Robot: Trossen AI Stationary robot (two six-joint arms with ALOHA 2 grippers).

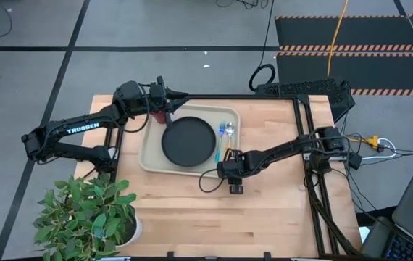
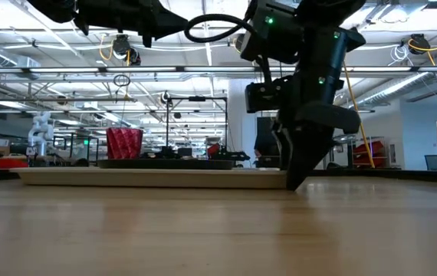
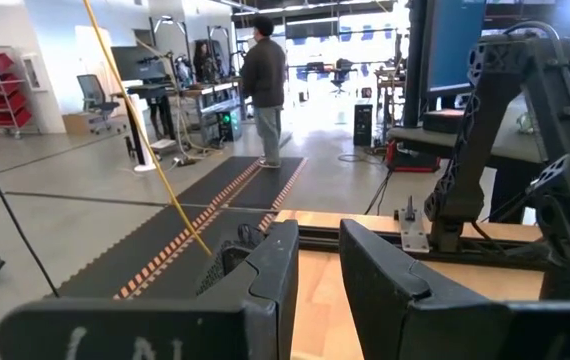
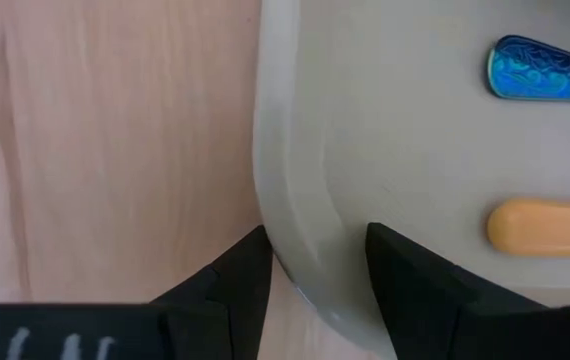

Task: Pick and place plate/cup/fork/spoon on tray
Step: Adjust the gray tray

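Pale wooden table (image 1: 264,210), beige tray (image 1: 151,156), person (image 3: 263,85) in workshop

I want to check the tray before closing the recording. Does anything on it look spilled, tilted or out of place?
Nothing stands out. The plate lies flat on the tray, the cup stands upright, and the fork and spoon lie side by side. The right gripper straddles the tray's rim.
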